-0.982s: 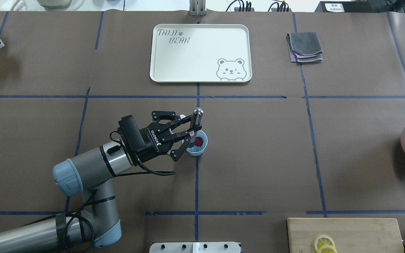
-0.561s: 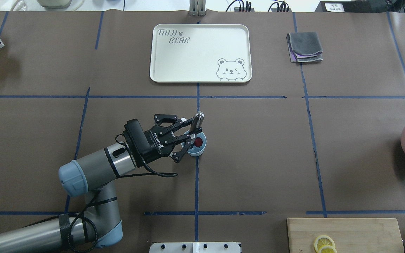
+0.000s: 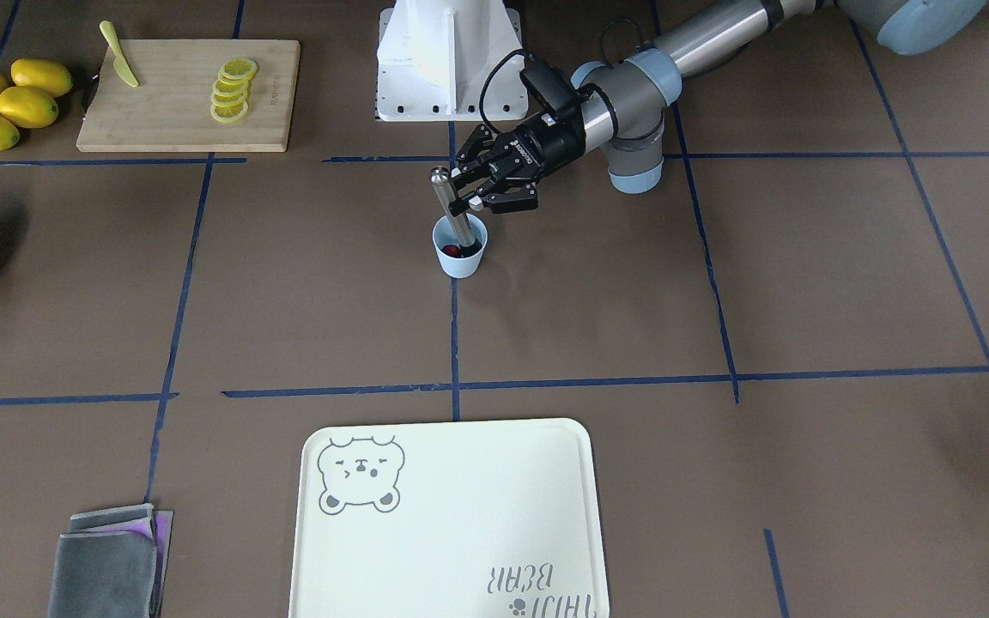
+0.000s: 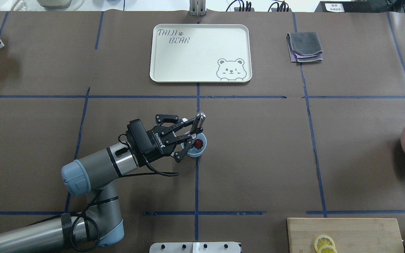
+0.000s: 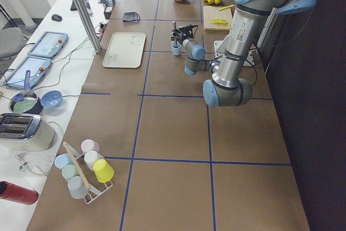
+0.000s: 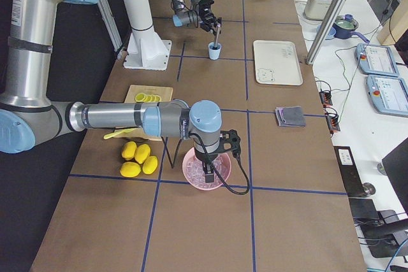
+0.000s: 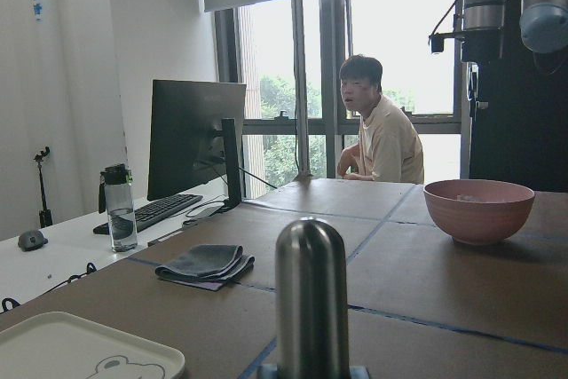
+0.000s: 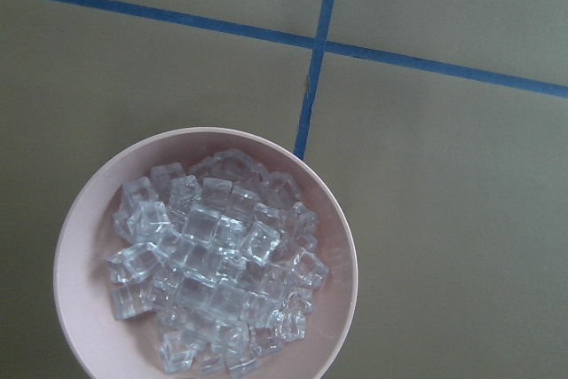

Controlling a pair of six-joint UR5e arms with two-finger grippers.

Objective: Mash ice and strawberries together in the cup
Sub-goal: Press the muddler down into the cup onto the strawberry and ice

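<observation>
1. Front view: left gripper has its jaws clamped on the steel muddler, tip in the cup by the strawberry.
2. Overhead: over the last second the gripper crept toward the cup. Likely a mashing stroke.
3. Right side and wrist views: right gripper hangs over the pink bowl, jaws wide open. Ice is in the bowl, none visible in the cup.
</observation>
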